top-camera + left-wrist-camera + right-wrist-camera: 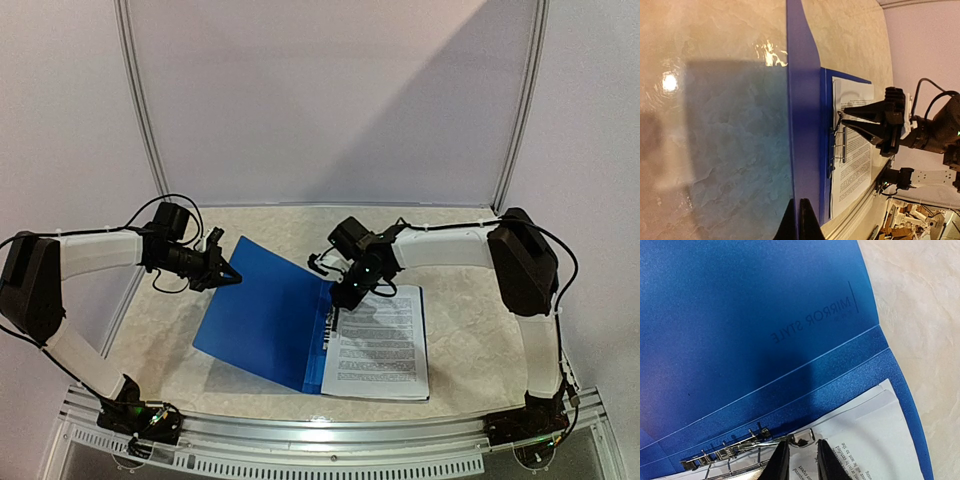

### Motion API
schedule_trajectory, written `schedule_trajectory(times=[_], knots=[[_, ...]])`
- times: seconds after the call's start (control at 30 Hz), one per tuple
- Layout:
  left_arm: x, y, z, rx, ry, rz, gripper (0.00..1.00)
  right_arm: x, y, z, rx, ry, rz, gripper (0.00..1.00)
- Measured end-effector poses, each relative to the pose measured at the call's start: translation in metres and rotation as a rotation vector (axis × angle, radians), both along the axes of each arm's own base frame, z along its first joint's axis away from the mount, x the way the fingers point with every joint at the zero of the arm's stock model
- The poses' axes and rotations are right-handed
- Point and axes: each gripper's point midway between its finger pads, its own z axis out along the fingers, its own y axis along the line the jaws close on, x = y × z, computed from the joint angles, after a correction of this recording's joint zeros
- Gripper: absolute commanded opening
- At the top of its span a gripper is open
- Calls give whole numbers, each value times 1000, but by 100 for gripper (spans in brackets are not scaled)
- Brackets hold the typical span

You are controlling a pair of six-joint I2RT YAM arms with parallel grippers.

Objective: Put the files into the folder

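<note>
The dark-blue folder [265, 315] lies open on the table. Its left cover [802, 125] is raised, and my left gripper [797, 222] is shut on the edge of that cover. The files [385, 345], white printed sheets, rest on the folder's right half next to the spine. In the right wrist view they [875, 440] overlap a little askew. My right gripper [801, 462] is down at the top of the spine. Its fingers are drawn in on either side of the lever of the metal clip [807, 436]. From the left wrist, the right gripper [842, 120] points at the clip [832, 150].
The marble-patterned table [470, 330] is bounded by white walls at the back and sides. A perforated metal rail [320, 435] runs along the near edge between the arm bases. The raised cover stands between the two arms.
</note>
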Motion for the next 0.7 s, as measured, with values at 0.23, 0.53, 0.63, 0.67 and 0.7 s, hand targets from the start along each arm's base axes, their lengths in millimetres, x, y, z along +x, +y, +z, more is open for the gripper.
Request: schedule_trajectory(times=[0.23, 0.53, 0.63, 0.67, 0.7], knots=[[-1, 0, 0, -3, 3, -2, 0, -11, -3, 1, -3, 16, 11, 20], [-1, 0, 0, -2, 3, -2, 0, -44, 10, 9, -12, 26, 78, 21], [-1, 0, 0, -2, 3, -2, 0, -52, 11, 16, -11, 25, 91, 22], [-1, 0, 0, -3, 2, -2, 0, -53, 10, 18, -11, 24, 92, 23], [-1, 0, 0, -3, 2, -2, 0, -54, 7, 20, -16, 22, 90, 24]])
